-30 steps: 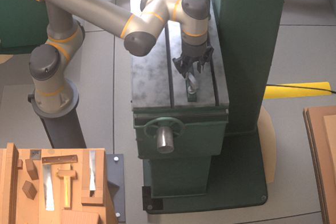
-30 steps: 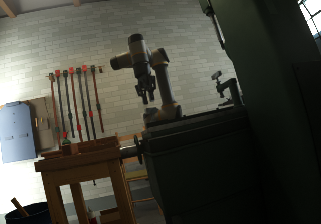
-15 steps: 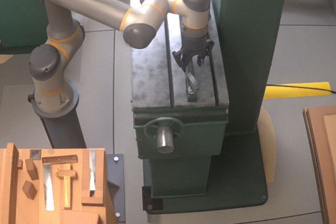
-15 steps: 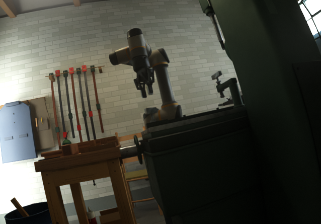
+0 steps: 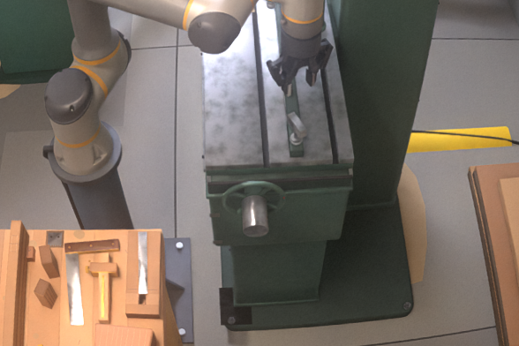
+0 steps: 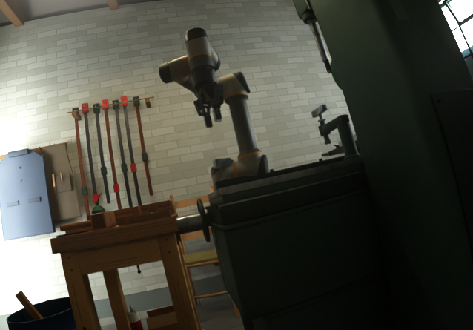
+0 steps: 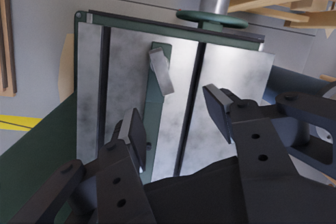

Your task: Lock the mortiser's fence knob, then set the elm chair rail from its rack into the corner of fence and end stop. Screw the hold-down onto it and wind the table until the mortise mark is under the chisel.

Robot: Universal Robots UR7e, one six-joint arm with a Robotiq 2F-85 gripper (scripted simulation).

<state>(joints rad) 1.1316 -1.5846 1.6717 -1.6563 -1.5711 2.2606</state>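
The green fence runs along the middle of the mortiser's steel table, and its grey knob lever sits near the table's front end. My gripper hangs open and empty well above the fence, a little behind the knob. The hold-down stands on its green arm at the table's far end. The handwheel sticks out of the table's front face. I cannot pick out the elm rail.
The mortiser's green column rises just right of the table. A wooden workbench with a square, a mallet and blocks stands at the front left. Bar clamps hang on the brick wall.
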